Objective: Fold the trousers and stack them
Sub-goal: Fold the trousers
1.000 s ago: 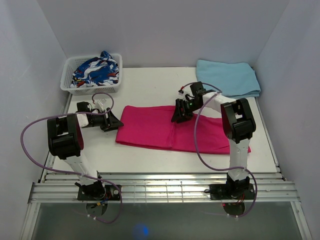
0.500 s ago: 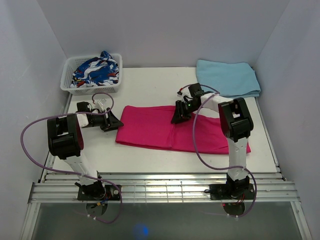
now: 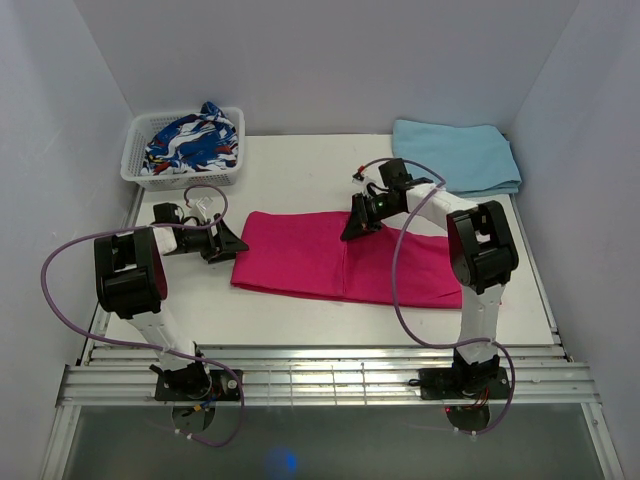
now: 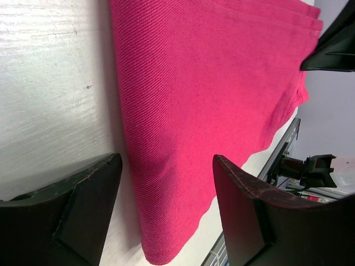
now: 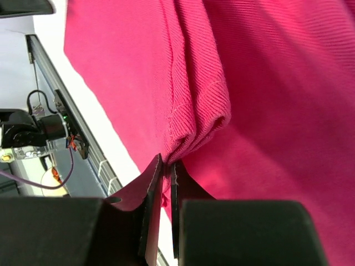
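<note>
The magenta trousers [image 3: 330,255] lie folded lengthwise as a long band across the middle of the table. My right gripper [image 3: 352,228] is in from their far edge near the middle, shut on a pinched fold of the trousers [image 5: 194,127], which bunches up just past the fingertips [image 5: 152,177]. My left gripper [image 3: 238,243] lies low on the table at the trousers' left end, open, its two fingers [image 4: 83,188] straddling the corner of the trousers [image 4: 183,127] without gripping it.
A white basket [image 3: 135,165] with a blue-white-red patterned garment [image 3: 190,140] stands at the back left. A folded light blue cloth [image 3: 455,155] lies at the back right. Metal rails [image 3: 330,380] run along the near edge.
My right gripper closed on a fold near the middle of the trousers and its arm shifted slightly back. My left gripper opened a little wider and stayed in place.
</note>
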Robot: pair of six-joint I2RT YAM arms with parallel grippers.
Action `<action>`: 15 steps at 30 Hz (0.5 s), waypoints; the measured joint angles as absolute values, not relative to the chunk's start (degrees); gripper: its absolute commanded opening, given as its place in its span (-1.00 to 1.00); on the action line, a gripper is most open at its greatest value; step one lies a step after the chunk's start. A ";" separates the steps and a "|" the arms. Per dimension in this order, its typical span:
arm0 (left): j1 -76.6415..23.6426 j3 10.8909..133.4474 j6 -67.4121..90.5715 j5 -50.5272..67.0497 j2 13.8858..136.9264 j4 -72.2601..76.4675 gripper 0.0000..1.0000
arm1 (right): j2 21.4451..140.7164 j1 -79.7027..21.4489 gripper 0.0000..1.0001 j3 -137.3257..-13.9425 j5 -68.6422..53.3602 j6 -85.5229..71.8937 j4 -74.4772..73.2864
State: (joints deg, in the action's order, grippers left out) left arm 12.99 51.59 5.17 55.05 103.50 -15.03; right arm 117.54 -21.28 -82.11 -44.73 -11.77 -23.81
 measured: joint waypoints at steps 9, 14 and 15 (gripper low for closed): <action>12.99 51.75 5.21 55.00 103.50 -15.07 0.58 | 114.34 -20.91 -0.85 -78.37 -43.75 -10.13 -23.97; 12.99 51.75 5.19 54.94 103.50 -15.05 0.56 | 114.96 -19.49 -0.84 -77.41 -42.41 -10.04 -24.77; 12.99 51.75 5.19 54.94 103.50 -15.03 0.55 | 114.98 -19.27 -0.85 -77.41 -42.33 -10.04 -24.95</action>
State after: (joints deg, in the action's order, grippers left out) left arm 12.99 51.75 5.19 54.94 103.50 -15.03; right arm 114.98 -19.27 -77.41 -42.33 -10.04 -24.95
